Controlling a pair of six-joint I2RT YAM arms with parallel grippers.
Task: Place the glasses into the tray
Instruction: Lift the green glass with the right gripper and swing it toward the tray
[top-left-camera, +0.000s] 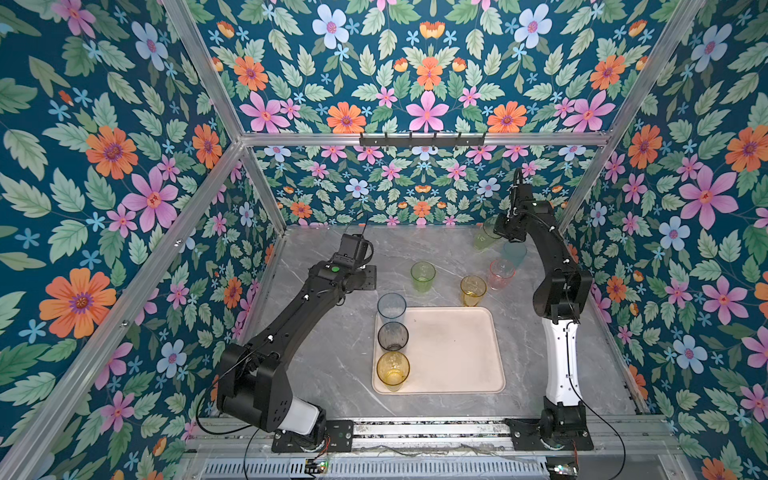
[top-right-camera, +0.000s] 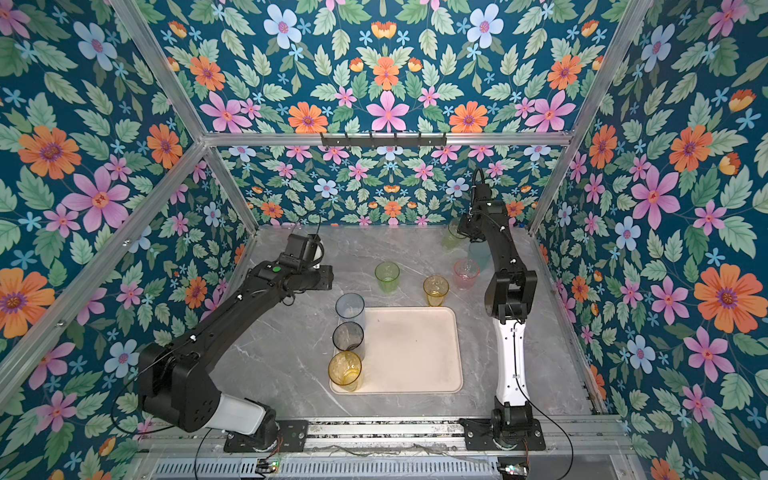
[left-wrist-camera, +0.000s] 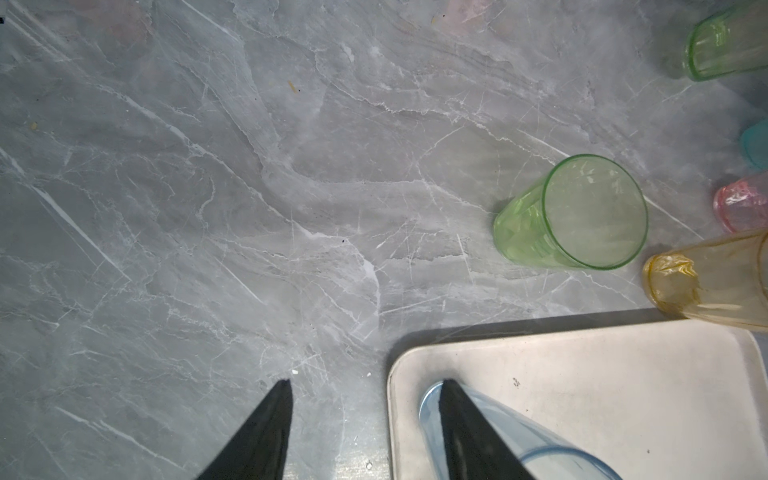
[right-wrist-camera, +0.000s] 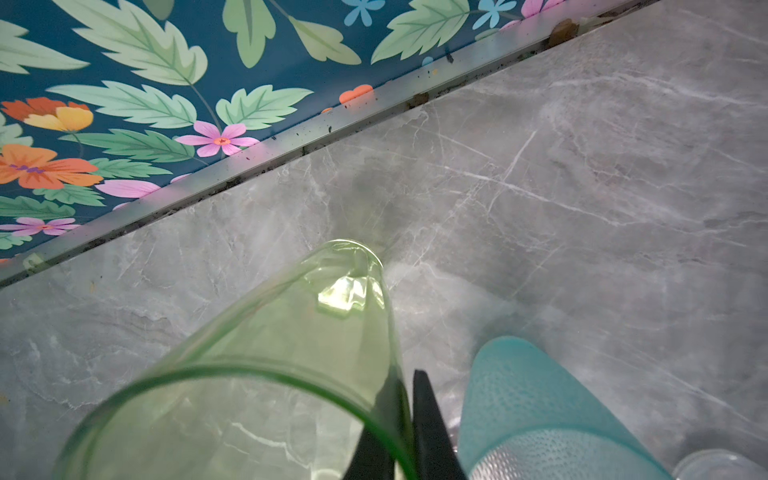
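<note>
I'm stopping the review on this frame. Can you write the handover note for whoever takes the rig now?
Left gripper: open, empty, over the tray's far left corner.
Right gripper: shut on the tall green glass's wall, at the table's far right.
Done: blue glass, grey glass and yellow glass stand in the tray, along the edge nearest the left arm.
Left: the held one, short green glass, amber glass, pink glass, teal glass, clear glass, all outside the tray.
</note>
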